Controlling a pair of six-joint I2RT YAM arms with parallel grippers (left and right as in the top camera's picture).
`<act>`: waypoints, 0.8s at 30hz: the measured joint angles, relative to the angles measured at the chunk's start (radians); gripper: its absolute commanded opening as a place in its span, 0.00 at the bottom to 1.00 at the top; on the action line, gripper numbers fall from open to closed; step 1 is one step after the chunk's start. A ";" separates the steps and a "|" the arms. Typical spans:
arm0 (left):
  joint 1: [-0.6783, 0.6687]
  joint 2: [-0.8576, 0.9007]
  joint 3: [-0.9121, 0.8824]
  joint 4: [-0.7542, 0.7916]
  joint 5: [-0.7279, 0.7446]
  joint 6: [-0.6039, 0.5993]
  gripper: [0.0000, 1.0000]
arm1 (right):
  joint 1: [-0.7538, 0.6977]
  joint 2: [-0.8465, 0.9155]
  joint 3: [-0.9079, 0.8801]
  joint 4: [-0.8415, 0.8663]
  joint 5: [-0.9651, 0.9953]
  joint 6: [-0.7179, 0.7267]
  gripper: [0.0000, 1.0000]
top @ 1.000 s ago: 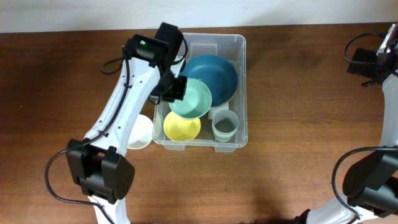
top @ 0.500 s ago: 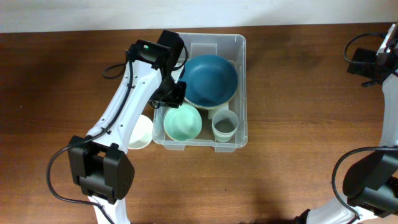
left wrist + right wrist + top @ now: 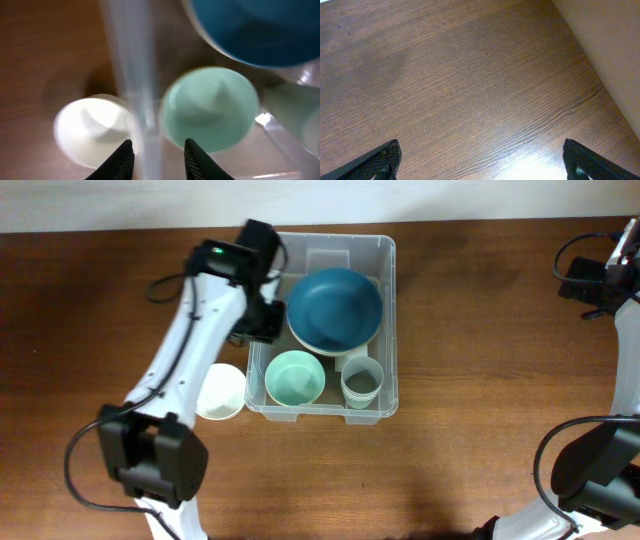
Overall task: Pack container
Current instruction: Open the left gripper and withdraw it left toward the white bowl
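A brown wooden table (image 3: 480,440) lies under me. The clear container (image 3: 391,330) sits mid-table, towards the far edge. Inside it, a blue bowl (image 3: 335,308) fills the far half and a mint bowl (image 3: 294,377) stands in the near half. A white bowl (image 3: 222,392) rests outside, just beside the left wall. A pale cup (image 3: 361,383) stands inside, next to the mint bowl. My left pincer (image 3: 157,160) hangs over that wall, released, grasping nothing. My right pincer (image 3: 481,159) is spread wide over bare wood, well apart.
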 measured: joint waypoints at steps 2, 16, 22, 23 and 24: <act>0.051 -0.027 0.001 -0.006 -0.006 -0.007 0.34 | 0.000 0.000 0.000 0.000 0.000 0.000 0.99; 0.228 -0.092 -0.117 -0.071 -0.027 -0.067 0.01 | 0.000 0.000 0.000 0.000 0.000 0.000 0.99; 0.228 -0.092 -0.317 0.007 -0.010 -0.085 0.01 | 0.000 0.000 0.000 0.000 0.000 0.000 0.99; 0.228 -0.092 -0.360 0.035 0.003 -0.085 0.01 | 0.000 0.000 0.000 0.000 0.000 0.000 0.99; 0.228 -0.092 -0.387 0.058 0.010 -0.086 0.01 | 0.000 0.000 0.000 0.000 0.000 0.000 0.99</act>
